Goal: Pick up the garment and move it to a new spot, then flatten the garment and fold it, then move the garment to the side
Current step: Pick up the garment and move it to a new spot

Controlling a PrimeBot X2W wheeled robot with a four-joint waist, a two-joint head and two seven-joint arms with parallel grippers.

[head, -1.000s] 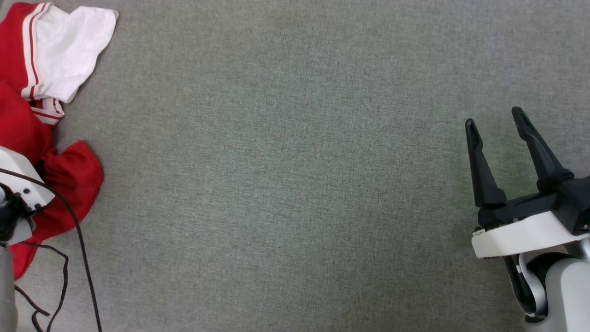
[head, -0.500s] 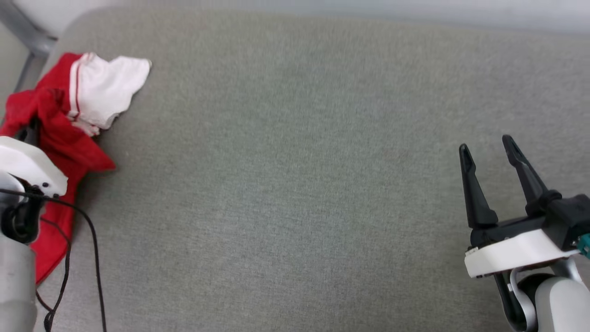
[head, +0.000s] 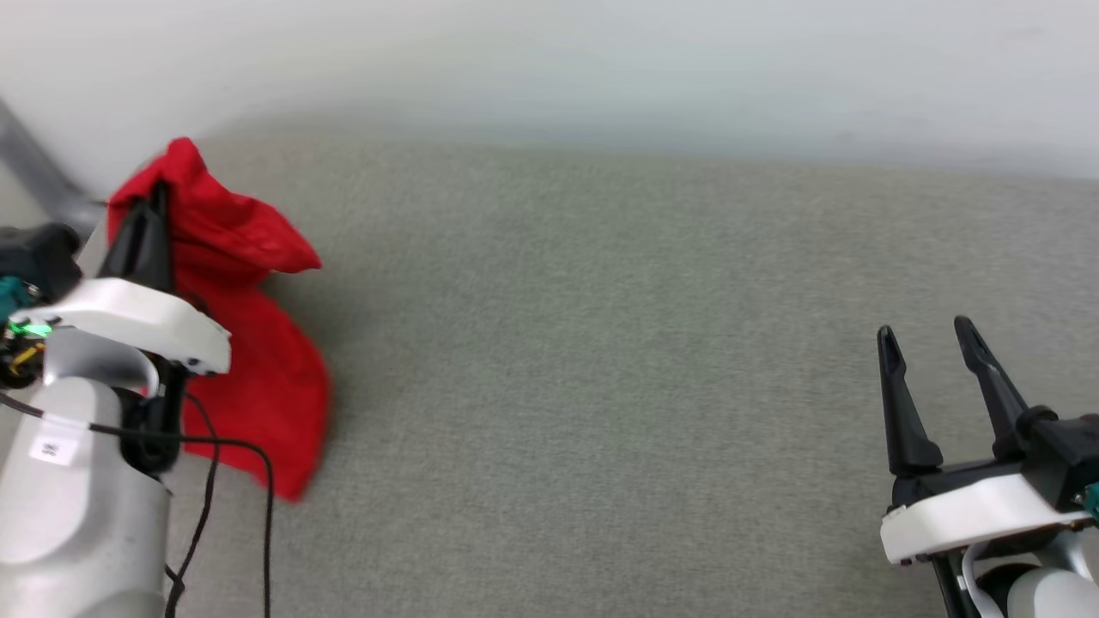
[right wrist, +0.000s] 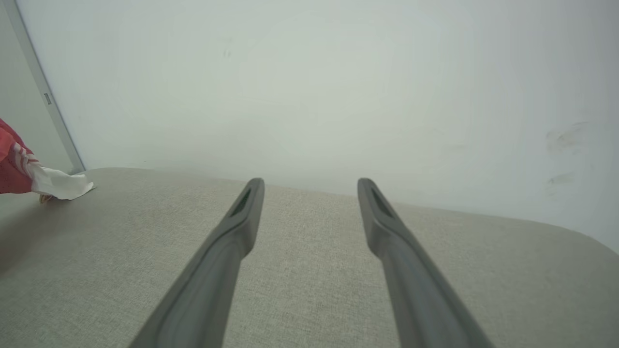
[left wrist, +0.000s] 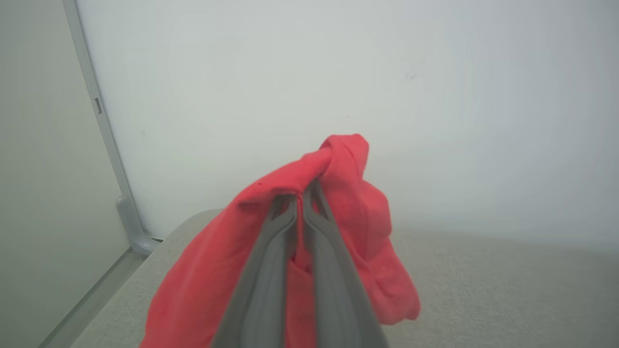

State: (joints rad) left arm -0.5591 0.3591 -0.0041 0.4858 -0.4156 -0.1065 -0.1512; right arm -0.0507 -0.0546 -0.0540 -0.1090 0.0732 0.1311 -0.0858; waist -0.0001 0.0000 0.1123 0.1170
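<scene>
Lifted since a second ago, the garment [head: 258, 378] hangs bunched below the left hand [left wrist: 303, 193] clamping it: pickup nearly done, carry next. Right hand [head: 923, 328] wide, empty.

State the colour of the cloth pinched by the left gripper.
The garment is bright red there, clearest in the left wrist view.

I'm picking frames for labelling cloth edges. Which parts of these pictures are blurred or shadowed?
Head view: the garment is smeared at its hem; a soft shadow lies on the grey surface beside it. Left wrist view: the left gripper, shut on the garment, looks soft near the lens. Right wrist view: the right gripper blurs toward the bottom edge; no glare.
</scene>
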